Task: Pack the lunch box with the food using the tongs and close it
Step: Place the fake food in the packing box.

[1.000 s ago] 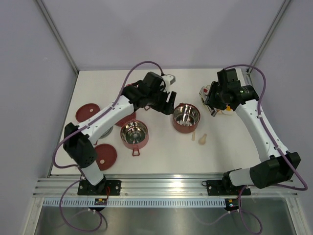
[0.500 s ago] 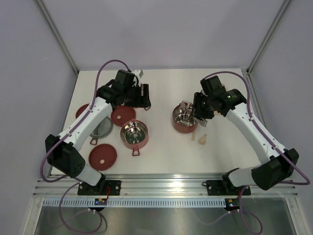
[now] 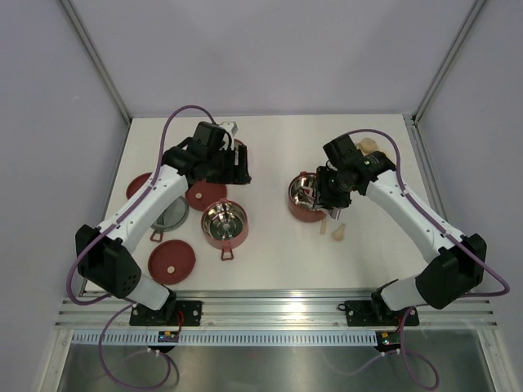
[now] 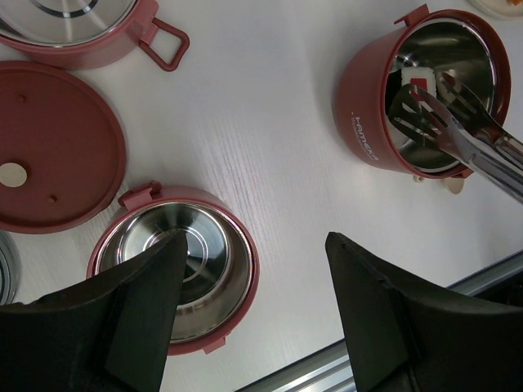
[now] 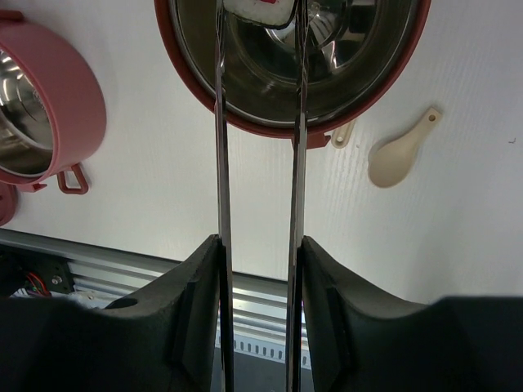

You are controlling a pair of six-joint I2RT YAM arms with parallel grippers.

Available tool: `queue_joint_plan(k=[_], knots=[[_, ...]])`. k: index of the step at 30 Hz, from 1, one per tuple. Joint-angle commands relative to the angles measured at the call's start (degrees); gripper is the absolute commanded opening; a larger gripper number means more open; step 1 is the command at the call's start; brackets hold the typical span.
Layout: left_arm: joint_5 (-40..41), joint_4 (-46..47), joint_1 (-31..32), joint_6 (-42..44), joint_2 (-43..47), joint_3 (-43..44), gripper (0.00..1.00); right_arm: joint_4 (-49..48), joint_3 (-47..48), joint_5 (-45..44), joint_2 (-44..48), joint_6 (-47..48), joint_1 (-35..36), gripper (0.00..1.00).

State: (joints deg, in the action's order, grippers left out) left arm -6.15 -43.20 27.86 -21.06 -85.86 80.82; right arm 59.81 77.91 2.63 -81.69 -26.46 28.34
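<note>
Since before, the right tool (image 5: 258, 269) has swung over the right bowl (image 3: 309, 196), clamping tongs (image 4: 458, 131) that hold white food (image 5: 260, 8); left tool (image 4: 253, 318) gapes wide, empty.

Dark-red bowls (image 4: 384, 98) with shiny steel insides; silver tongs (image 5: 260, 163); dark-red lid (image 4: 49, 147); beige spoon (image 5: 399, 151); white bench (image 3: 368, 253); black hands (image 4: 253, 318).

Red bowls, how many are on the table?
3. One red bowl sits under the tongs, one sits near the middle front, and one sits beneath the left arm, mostly hidden from above.
</note>
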Motion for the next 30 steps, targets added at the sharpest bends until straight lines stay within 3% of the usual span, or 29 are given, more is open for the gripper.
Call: queue_joint_plan(k=[1, 6, 19, 27, 30], knots=[[0.7, 1.9, 0.1, -0.3, 1.5, -0.8, 0.73, -1.9, -0.1, 0.4, -0.7, 0.7, 0.6, 0.37], [0.9, 2.1, 0.1, -0.2, 1.8, -1.5, 0.73, -2.2, 0.2, 0.0, -0.8, 0.4, 0.7, 0.52], [0.0, 0.9, 0.0, 1.3, 0.6, -0.1, 0.73, -1.9, 2.0, -0.9, -0.3, 0.4, 0.7, 0.57], [-0.5, 1.2, 0.1, 1.1, 0.3, -0.2, 0.73, -2.3, 7.2, -3.8, 1.7, 0.3, 0.7, 0.34], [-0.8, 1.2, 0.1, 1.0, 0.3, -0.2, 0.73, -2.1, 10.4, -6.6, 1.4, 1.0, 0.7, 0.29]])
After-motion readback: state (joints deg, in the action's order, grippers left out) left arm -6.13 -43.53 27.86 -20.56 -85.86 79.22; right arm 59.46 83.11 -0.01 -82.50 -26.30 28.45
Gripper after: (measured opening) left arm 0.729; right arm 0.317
